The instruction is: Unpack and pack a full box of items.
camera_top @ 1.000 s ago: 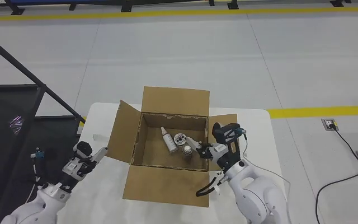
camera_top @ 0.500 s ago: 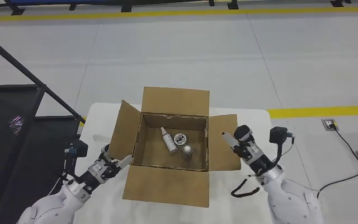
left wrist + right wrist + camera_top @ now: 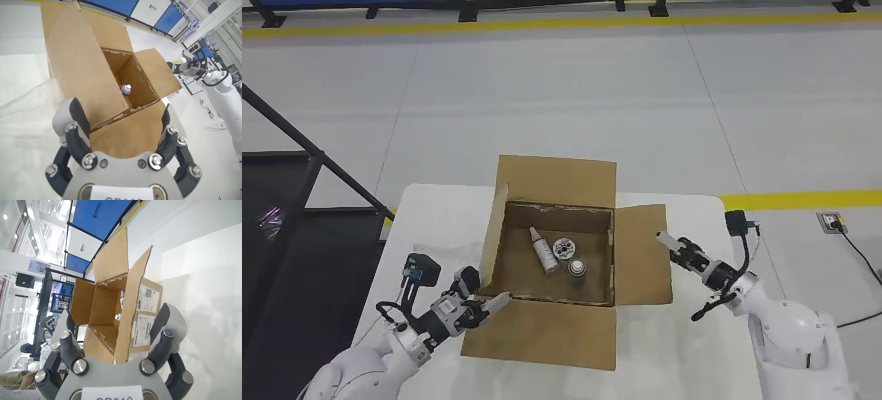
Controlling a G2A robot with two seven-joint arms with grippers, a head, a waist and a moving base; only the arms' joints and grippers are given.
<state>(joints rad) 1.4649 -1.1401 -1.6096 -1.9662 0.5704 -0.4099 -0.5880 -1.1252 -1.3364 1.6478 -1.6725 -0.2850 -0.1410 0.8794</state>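
Note:
An open cardboard box [image 3: 542, 335] stands mid-table with its flaps spread. Inside lie a white bottle [image 3: 541, 248], a round multi-holed item [image 3: 564, 247] and an upright spray can [image 3: 577, 267]. My left gripper [image 3: 492, 301] is open at the box's front-left corner, beside the raised left flap [image 3: 498, 215]. In the left wrist view its open gripper [image 3: 121, 115] faces the box [image 3: 79, 62] and the can [image 3: 125, 90]. My right gripper [image 3: 667, 241] is open and empty, just beyond the right flap [image 3: 642, 255]. The right wrist view shows its gripper [image 3: 117, 321] facing the box [image 3: 102, 306] and bottle [image 3: 122, 297].
The white table [image 3: 422, 220] has bare room to the left and right of the box. A black frame and dark mat [image 3: 302, 230] stand off the table's left side. A labelled box side [image 3: 146, 313] faces the right gripper.
The right gripper has drawn out of the box and gone right, past the right flap. The left arm has come in to the front-left corner, and the left flap now stands more upright.

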